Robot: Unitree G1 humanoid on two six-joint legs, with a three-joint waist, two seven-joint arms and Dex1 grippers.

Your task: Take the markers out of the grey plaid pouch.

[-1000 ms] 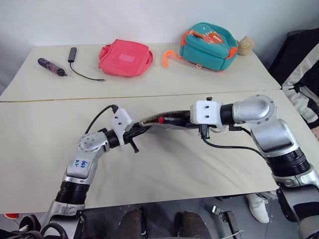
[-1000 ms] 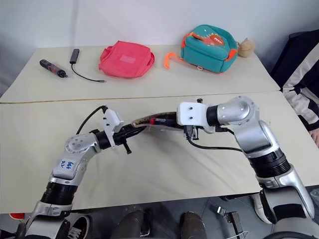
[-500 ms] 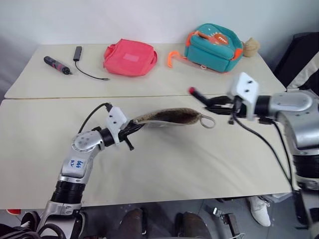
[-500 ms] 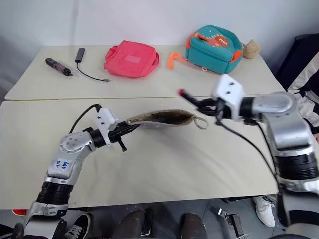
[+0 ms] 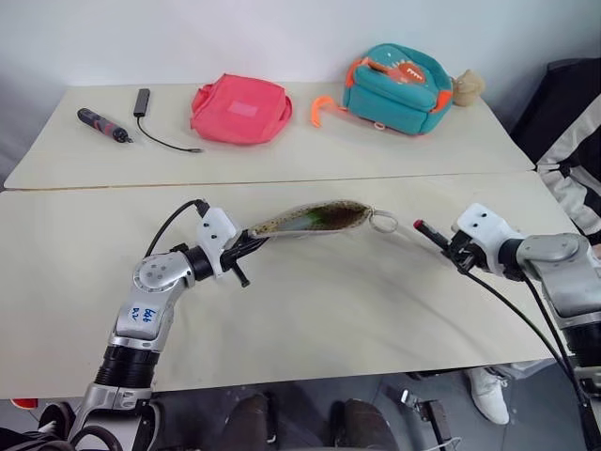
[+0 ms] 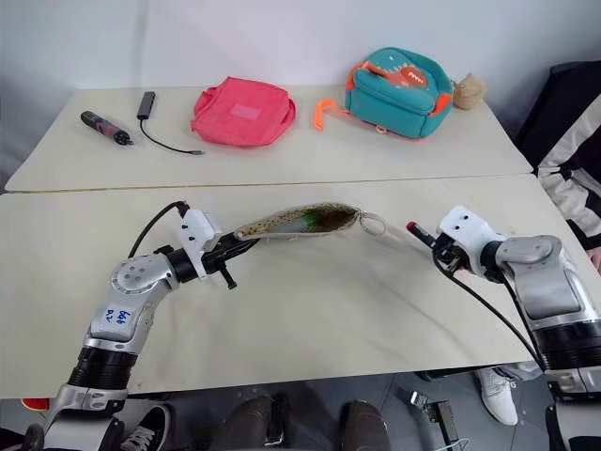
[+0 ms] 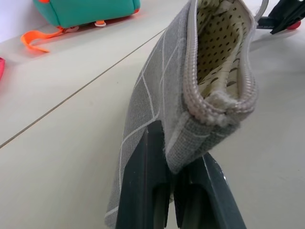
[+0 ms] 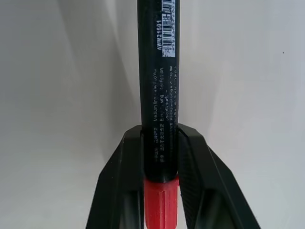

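One marker [image 8: 158, 119], black with a red end, sits clamped between the right gripper's [image 5: 451, 250] two fingers [image 8: 121, 191], its barrel running straight out past their tips over the bare table [image 5: 310, 329]. One grey plaid pouch [image 5: 310, 218] hangs out from the left gripper [image 7: 174, 191], whose fingers [image 7: 143, 191] are pinched together on its near end; the pouch is held edge-up with its mouth open, a greenish thing showing inside, and its zipper ring [image 5: 382, 223] dangling at the end farthest from those fingers. The marker's red tip lies near that ring, apart from it. Beyond, well clear of both pairs of fingers, lie one pink bag [image 5: 240, 109], one teal backpack [image 5: 395, 76], one black-and-red tool [image 5: 101, 124] and one black cable stick [image 5: 140, 101].
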